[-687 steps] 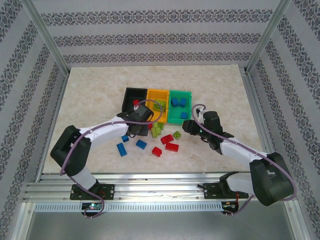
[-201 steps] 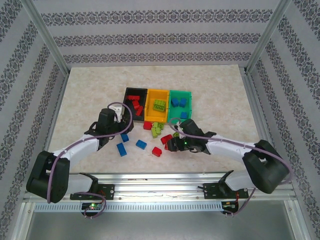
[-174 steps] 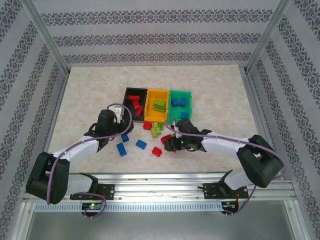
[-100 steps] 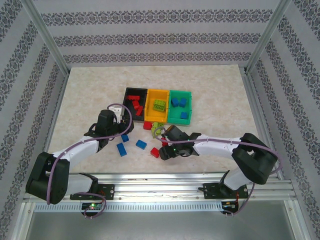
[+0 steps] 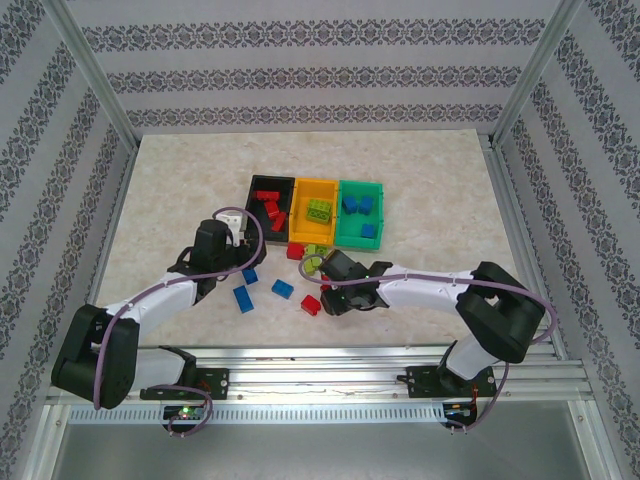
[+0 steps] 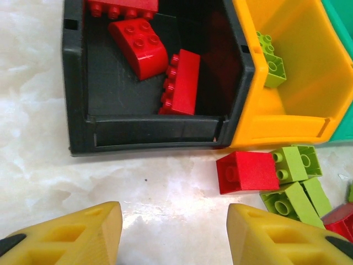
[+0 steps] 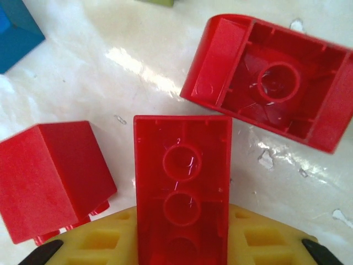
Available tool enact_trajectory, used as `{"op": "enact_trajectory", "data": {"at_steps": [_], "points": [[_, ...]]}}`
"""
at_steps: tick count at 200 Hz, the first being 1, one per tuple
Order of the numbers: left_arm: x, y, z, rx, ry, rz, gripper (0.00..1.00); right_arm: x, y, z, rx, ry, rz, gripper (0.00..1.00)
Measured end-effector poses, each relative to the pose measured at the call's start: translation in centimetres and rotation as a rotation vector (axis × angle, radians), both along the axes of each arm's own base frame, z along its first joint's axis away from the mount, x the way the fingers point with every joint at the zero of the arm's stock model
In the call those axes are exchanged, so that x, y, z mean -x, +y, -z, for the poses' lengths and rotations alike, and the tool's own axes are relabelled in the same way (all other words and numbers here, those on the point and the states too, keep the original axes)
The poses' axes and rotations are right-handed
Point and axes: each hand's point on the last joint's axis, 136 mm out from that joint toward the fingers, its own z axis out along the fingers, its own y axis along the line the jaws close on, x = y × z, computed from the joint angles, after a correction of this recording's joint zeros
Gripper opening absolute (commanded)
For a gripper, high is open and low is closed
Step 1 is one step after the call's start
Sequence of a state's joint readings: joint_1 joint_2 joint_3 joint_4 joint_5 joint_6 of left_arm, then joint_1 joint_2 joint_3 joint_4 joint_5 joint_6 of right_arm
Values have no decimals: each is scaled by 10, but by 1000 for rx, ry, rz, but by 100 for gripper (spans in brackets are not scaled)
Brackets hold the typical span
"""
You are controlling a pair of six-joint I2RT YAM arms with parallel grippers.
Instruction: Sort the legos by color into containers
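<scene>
1. Right gripper (image 7: 182,245) pinching a small red plastic brick (image 7: 182,165), hollow side up, beside loose red bricks (image 7: 270,83).
2. Left gripper (image 6: 174,232) spread over the marbled table (image 6: 83,182), near the bins.
3. Black rectangular plastic bin (image 6: 74,83): red studded bricks (image 6: 138,47).
4. Orange-yellow bin (image 6: 298,99): lime bricks (image 6: 271,66).
5. Green bin (image 5: 362,184): blue bricks (image 5: 357,204).

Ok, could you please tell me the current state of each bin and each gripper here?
black bin: upright, holding red bricks
orange-yellow bin: upright, holding lime-green bricks
green bin: upright, holding blue bricks
left gripper: open, empty
right gripper: shut on red brick, its hollow underside facing the wrist camera
</scene>
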State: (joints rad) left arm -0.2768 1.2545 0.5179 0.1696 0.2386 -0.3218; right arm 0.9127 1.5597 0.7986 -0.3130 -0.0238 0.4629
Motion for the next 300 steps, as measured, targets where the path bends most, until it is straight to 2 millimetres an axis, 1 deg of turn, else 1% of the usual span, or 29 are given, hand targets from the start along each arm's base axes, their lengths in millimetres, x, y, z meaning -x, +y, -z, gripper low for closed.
{"op": "enact_trajectory", "data": {"at_steps": [10, 30, 57, 79, 97, 118, 150, 175, 184, 198, 211, 228, 252, 274, 288, 300], "points": [[1, 2, 1, 3, 2, -7, 53, -3, 3, -6, -13, -12, 1, 28], [2, 5, 3, 12, 11, -22, 53, -12, 14, -26, -65, -56, 3, 28], [0, 8, 4, 24, 15, -37, 53, -34, 41, -62, -142, -129, -7, 29], [-1, 9, 3, 38, 17, -44, 53, -65, 73, -92, -210, -188, -8, 29], [-4, 14, 1, 50, 9, -66, 52, -94, 98, -105, -255, -202, 0, 29], [-3, 28, 6, 63, 17, -112, 52, -128, 120, -110, -285, -206, 14, 29], [0, 57, 9, 114, 23, -219, 51, -176, 151, -115, -316, -210, 21, 29], [2, 73, 10, 176, 23, -284, 52, -201, 165, -110, -323, -204, 27, 31], [2, 77, 11, 198, 24, -298, 52, -207, 169, -107, -321, -199, 29, 34], [3, 78, 11, 225, 28, -305, 52, -211, 172, -99, -306, -188, 27, 42], [2, 76, 8, 246, 24, -295, 52, -212, 174, -92, -295, -173, 25, 45], [0, 72, 4, 265, 11, -279, 52, -208, 173, -86, -283, -151, 23, 46], [-1, 68, 0, 286, 3, -260, 52, -203, 172, -83, -282, -146, 17, 47], [0, 64, -2, 304, 3, -237, 52, -184, 163, -71, -258, -119, 6, 47], [0, 62, -2, 310, 5, -228, 53, -162, 152, -64, -237, -96, -6, 47], [0, 60, -1, 314, 12, -220, 52, -140, 143, -60, -222, -80, -24, 47]]}}
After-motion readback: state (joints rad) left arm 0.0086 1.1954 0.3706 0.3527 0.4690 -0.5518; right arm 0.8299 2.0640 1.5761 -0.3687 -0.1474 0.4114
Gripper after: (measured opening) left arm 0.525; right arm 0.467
